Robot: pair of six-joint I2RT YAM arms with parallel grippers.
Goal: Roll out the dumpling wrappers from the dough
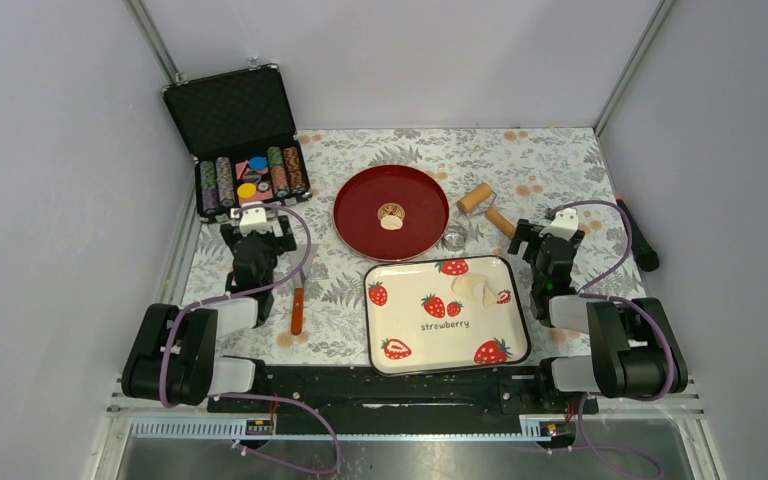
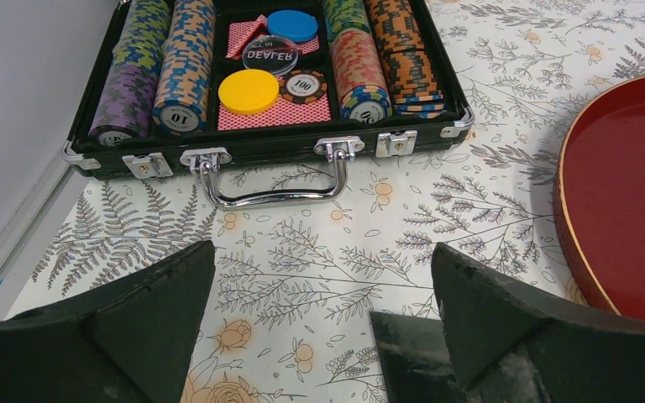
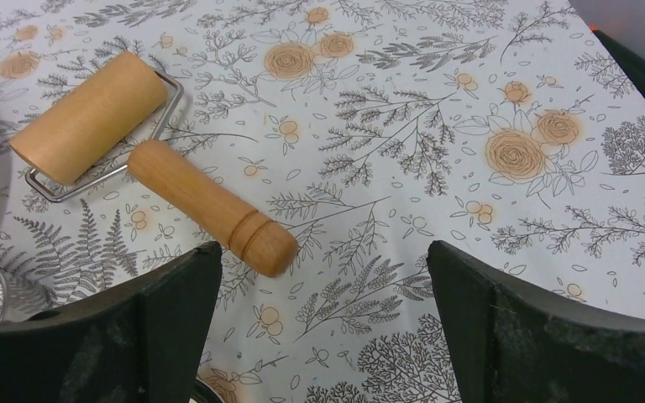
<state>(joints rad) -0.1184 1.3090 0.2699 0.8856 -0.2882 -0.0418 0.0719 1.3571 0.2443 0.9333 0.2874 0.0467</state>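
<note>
Both hands hung idle over the table (image 1: 550, 165), released and grasping nothing: the left hand (image 2: 321, 248) gaped in front of the chip case (image 2: 260, 149), and the right hand (image 3: 323, 245) stood just as wide, with the roller (image 3: 159, 172) lying just ahead of it and to its left. The dough (image 1: 475, 289) sat as a pale patch in the far right part of the tray (image 1: 440, 350), near the raised rim, and one wrapper (image 1: 391, 222) lay in the middle of the red plate (image 1: 360, 215). The likely next move was to fetch the roller, and that looked like the weak point. Its handle is round and smooth, so a finger coming down off-centre could nudge it into a roll, toward the ring cutter (image 1: 453, 237) beside the plate. With the dough so close to the rim, the drum might ride up on the edge and press unevenly, or push the light tray across the patterned cover. Soft dough could also cling to the wood and lift off with it, tearing the sheet.
</note>
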